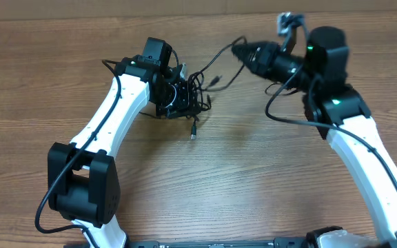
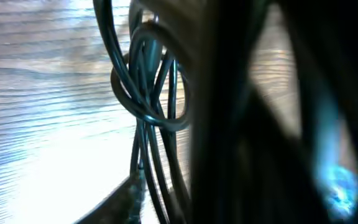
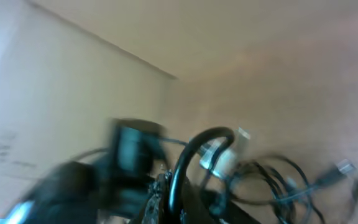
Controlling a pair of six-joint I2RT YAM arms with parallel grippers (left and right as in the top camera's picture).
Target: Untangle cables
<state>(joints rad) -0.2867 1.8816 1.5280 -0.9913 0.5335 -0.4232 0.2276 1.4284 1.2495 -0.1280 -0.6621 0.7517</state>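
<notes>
Pinning the tangled bundle of thin black flexible cables point(image 1: 193, 93) in place looks to be the job of the left gripper point(image 1: 176, 96). It sits right against the knot above the brown wood-grain table point(image 1: 267, 179), near the middle and toward the left arm's side. How wide its jaws stand I cannot tell. From above they are buried in the cords, and the left wrist view shows only dark blurred shapes beside a cluster of loops point(image 2: 148, 93) wound through one another close to the lens. The right gripper point(image 1: 238, 49) is closed tight, and a single black strand point(image 1: 216, 58) runs from the knot up to its tip, so it appears to have that strand pinched. The right wrist view is blurred but agrees: a black cord arches up just in front of the fingers, with the rest of the tangle lying beyond. The arrangement reads as an anchor and a puller. One side holds the mass up so that the other can draw a strand away from it, not drag the whole bundle across the table. A small plug end point(image 1: 193, 134) trails out of the knot toward the near edge, hanging loose above the wood. The bundle is not yet separated, so most of the untangling looks to be left.
</notes>
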